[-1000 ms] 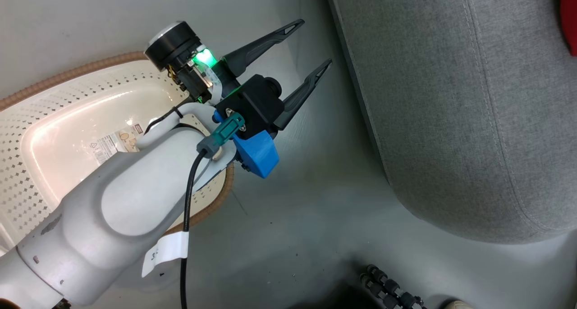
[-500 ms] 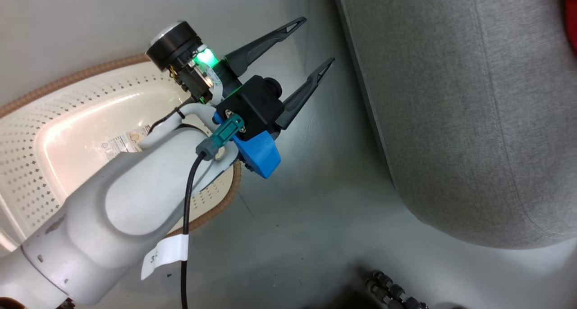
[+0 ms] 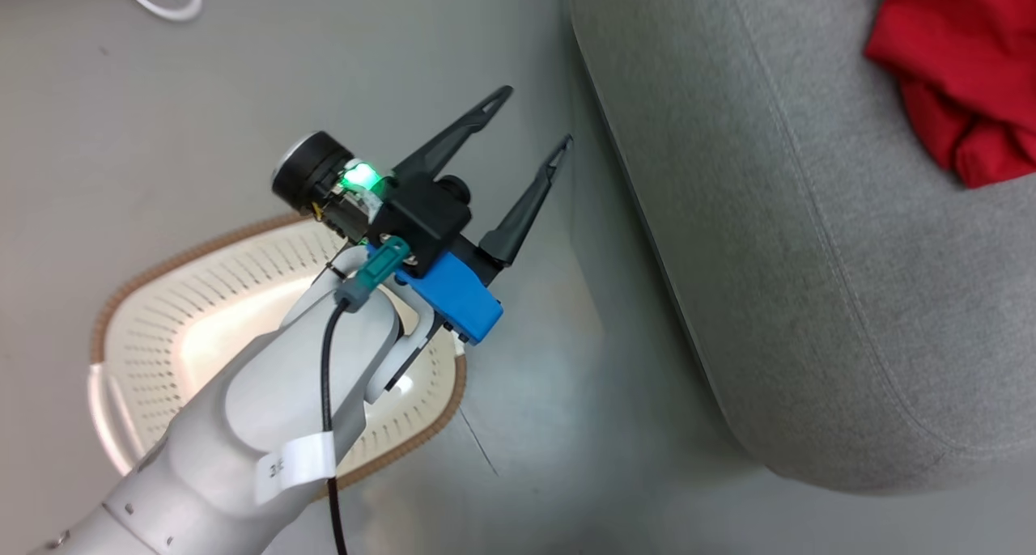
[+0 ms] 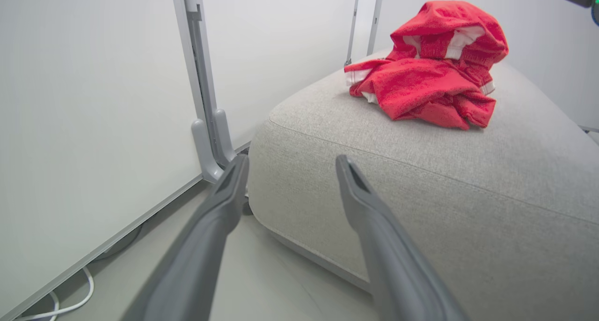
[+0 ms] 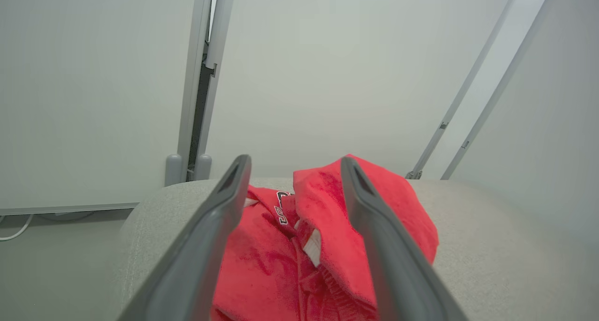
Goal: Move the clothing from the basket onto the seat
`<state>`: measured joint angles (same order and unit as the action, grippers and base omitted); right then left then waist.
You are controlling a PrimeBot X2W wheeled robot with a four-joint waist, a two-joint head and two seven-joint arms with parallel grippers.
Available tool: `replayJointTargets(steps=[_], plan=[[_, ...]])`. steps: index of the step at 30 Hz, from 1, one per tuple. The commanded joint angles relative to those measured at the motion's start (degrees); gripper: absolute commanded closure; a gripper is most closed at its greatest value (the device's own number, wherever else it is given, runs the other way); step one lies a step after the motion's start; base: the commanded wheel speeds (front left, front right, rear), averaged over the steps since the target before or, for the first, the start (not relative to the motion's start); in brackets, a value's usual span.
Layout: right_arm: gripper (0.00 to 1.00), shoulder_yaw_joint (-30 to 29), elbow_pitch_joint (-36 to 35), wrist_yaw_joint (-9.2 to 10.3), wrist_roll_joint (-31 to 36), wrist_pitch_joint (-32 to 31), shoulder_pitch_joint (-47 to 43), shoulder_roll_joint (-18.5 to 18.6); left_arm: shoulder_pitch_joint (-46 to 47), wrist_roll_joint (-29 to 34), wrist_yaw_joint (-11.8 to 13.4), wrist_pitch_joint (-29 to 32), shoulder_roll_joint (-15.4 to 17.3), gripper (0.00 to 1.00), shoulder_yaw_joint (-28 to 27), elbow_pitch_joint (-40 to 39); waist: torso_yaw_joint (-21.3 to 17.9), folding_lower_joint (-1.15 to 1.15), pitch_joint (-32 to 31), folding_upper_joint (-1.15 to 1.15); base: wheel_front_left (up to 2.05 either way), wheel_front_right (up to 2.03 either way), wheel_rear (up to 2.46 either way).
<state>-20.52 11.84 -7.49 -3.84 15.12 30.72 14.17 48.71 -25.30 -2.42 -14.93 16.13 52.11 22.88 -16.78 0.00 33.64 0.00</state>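
The clothing (image 3: 955, 78) lies bunched in 1 red heap on top of the seat (image 3: 809, 256), white trim bands showing in the left wrist view (image 4: 430, 68), set back from the cushion's rounded corner and stitched seam (image 4: 421, 194). In the right wrist view the right gripper (image 5: 295, 161) hangs above that heap (image 5: 299, 246) with its 2 fingers spread apart and nothing pinched between them; whether their lower lengths brush the fabric cannot be told. Grey upholstery (image 5: 491, 246) lies bare on both sides of the heap. The seat's long edge runs diagonally down the head view, and a strip of bare floor (image 3: 526, 425) separates it from the basket (image 3: 186, 312), which stands at lower left with its brown rim partly under the pale left forearm. The left gripper (image 3: 536, 118) hovers over that strip, jaws wide and holding nothing, tips aimed at the seat's side (image 4: 291, 159). Beyond it stand white wall panels (image 4: 93, 101) and a grey post (image 4: 201, 77), with a white cable (image 4: 70, 307) lying along the wall's foot.
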Motion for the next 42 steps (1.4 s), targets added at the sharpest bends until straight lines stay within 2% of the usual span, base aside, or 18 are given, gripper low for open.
replayJointTargets(steps=[1,7,14,17,26,35,42], plan=[[0.00,1.1,-1.3,-0.01,0.6,0.1,-1.9,-0.4,-1.5,0.1,0.7,-0.3,-0.5,0.00,-1.7,-0.8,2.7,0.00,-5.6,0.00,0.00,0.00,0.00],[0.00,7.5,-5.2,-0.01,1.1,0.0,-5.2,-1.6,-8.0,1.9,2.5,-0.3,-1.0,0.00,-11.2,-3.7,6.5,0.00,-12.2,0.00,0.00,0.00,0.00],[0.00,15.0,-6.8,-0.01,0.9,0.1,-8.1,-2.8,-15.7,4.9,3.0,-0.3,-2.9,0.00,-22.6,-6.0,11.4,0.00,-18.2,0.00,0.00,0.00,0.00],[0.00,17.3,-7.2,-0.01,0.7,0.1,-9.5,-3.6,-19.4,6.2,2.5,-0.3,-4.0,0.00,-27.5,-7.0,13.3,0.00,-20.3,0.00,0.00,0.00,0.00],[0.00,18.7,-6.3,-0.01,-1.1,0.1,-15.7,-6.2,-30.3,10.5,0.3,-0.3,-7.6,0.00,-40.0,-9.1,17.4,0.00,-25.8,0.00,0.00,0.00,0.00],[0.00,17.8,-2.8,-0.01,-2.1,0.0,-21.5,-7.8,-37.7,14.4,-2.7,-0.3,-11.4,0.00,-47.3,-10.1,19.0,0.00,-28.7,0.00,0.00,0.00,0.00],[0.00,17.5,-0.8,-0.01,-2.4,0.0,-24.2,-9.3,-40.6,15.7,-4.3,-0.3,-12.8,0.00,-48.9,-9.0,19.6,0.00,-29.9,0.00,0.00,0.00,0.00]])
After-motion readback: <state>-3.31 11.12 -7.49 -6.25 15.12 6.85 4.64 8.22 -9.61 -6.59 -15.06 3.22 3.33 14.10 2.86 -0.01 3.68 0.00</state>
